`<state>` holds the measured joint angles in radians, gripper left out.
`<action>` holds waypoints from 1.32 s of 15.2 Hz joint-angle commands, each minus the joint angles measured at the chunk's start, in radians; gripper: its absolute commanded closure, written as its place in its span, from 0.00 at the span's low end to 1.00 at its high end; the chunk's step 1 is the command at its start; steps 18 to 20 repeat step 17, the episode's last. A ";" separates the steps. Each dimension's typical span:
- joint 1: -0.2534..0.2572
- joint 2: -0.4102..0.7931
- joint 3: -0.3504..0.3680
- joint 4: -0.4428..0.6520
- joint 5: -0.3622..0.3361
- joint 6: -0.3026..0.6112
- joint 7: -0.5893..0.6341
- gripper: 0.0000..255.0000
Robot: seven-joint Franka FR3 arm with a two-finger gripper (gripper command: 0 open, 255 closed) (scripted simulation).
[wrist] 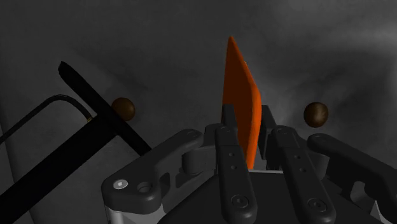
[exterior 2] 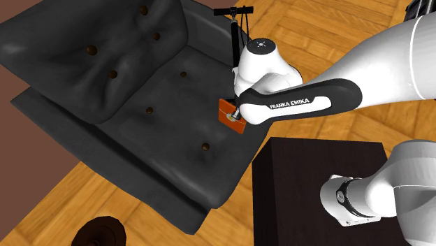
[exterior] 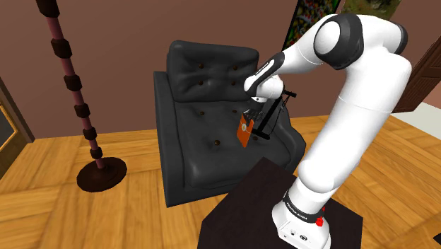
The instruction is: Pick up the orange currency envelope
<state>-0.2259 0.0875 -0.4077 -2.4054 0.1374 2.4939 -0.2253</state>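
A white Franka arm is reaching out from its dark box stand (exterior: pixel 249 194) over the seat of a black tufted armchair (exterior: pixel 201 85), its black pincer (exterior: pixel 251 117) clenching on the orange currency envelope (exterior: pixel 244 132). In the wrist view the two fingers are clasping the envelope (wrist: pixel 240 83) on both flat faces near its lower end, and the envelope is standing on edge between them and rising past the fingertips, with the grey cushion and two brown buttons (wrist: pixel 123 108) behind it. In the shoulder view the envelope is hanging from the pincer, tilting slightly, in front of the chair's backrest and above the seat cushion. In the second exterior view it (exterior 2: pixel 228 113) is peeking out from under the arm's wrist, over the side of the seat nearest the stand (exterior 2: pixel 314 175). A black pump-like tool (exterior 2: pixel 233 31) is leaning just beside the pincer, at the chair's arm.

The grasp is looking complete, and the envelope is appearing to be off the cushion, though the gap beneath it is hard to confirm from these angles. What is remaining, by this reading, is raising it plainly clear of the seat while keeping the thin edge from slipping and steering wide of the tool.
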 commanded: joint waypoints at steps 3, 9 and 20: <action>0.002 -0.035 -0.005 0.006 -0.029 -0.038 0.023 1.00; 0.003 -0.101 -0.008 0.028 -0.077 -0.119 0.059 1.00; 0.001 -0.160 -0.005 0.059 -0.113 -0.203 0.089 1.00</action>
